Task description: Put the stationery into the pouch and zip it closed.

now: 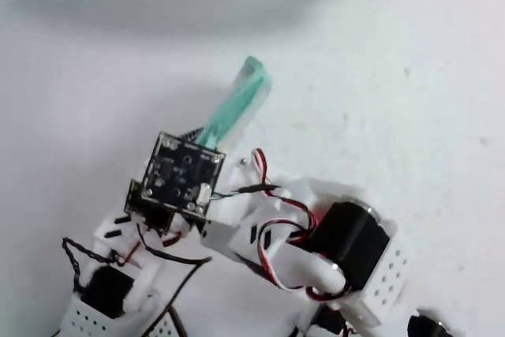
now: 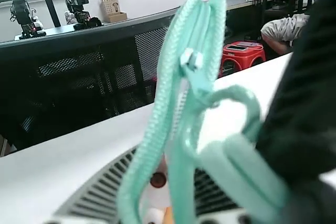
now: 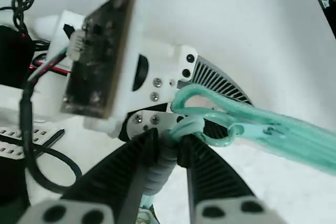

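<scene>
A teal-edged mesh pouch (image 1: 233, 108) stands on its edge on the white table, slanting away from the arms. Its zipper slider (image 2: 188, 60) sits on the top edge, with a teal pull loop (image 2: 231, 108) hanging toward me. Something white and orange shows through the mesh (image 2: 155, 179). My left gripper (image 3: 152, 121) is shut on the near end of the pouch (image 3: 273, 129), under its camera board (image 1: 177, 179). My right gripper (image 3: 170, 140), with black fingers (image 3: 205, 171), is shut on the pull loop (image 3: 194, 103) right beside the left gripper.
Both arms crowd the table's near edge, the right arm's body (image 1: 347, 250) beside the left one, with red and black cables (image 1: 272, 195) between them. A dark mesh partition (image 2: 79, 77) stands past the far table edge.
</scene>
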You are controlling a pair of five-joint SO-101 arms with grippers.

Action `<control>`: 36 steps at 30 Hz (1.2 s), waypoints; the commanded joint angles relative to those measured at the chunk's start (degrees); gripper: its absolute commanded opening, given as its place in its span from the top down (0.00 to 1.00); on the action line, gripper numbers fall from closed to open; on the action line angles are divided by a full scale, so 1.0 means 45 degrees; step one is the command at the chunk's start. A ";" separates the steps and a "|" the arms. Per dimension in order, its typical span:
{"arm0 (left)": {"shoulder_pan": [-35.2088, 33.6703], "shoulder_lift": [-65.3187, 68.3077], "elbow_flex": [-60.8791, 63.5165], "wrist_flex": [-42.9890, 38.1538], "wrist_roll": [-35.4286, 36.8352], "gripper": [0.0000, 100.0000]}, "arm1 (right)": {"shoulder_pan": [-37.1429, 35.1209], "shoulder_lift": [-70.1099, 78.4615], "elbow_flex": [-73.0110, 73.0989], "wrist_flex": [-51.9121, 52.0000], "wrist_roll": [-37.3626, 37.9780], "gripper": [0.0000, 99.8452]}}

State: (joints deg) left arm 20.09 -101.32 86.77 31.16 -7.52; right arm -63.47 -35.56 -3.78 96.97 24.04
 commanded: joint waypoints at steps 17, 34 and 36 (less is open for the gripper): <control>-0.0459 -0.0010 -0.0117 -0.0723 0.0020 0.94 | -0.0674 -0.0186 -0.1133 0.0283 0.0977 0.98; -0.0381 -0.0010 -0.0098 -0.0625 0.0938 0.85 | 0.3136 -0.0029 -0.0742 -0.0850 0.0840 0.98; -0.0342 -0.0010 -0.0098 -0.0723 0.0567 0.86 | 0.3331 -0.0029 -0.0762 -0.0850 0.0840 0.98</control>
State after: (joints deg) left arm 18.33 -100.44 87.74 29.85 -3.21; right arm -49.49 -35.12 -6.77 94.07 27.91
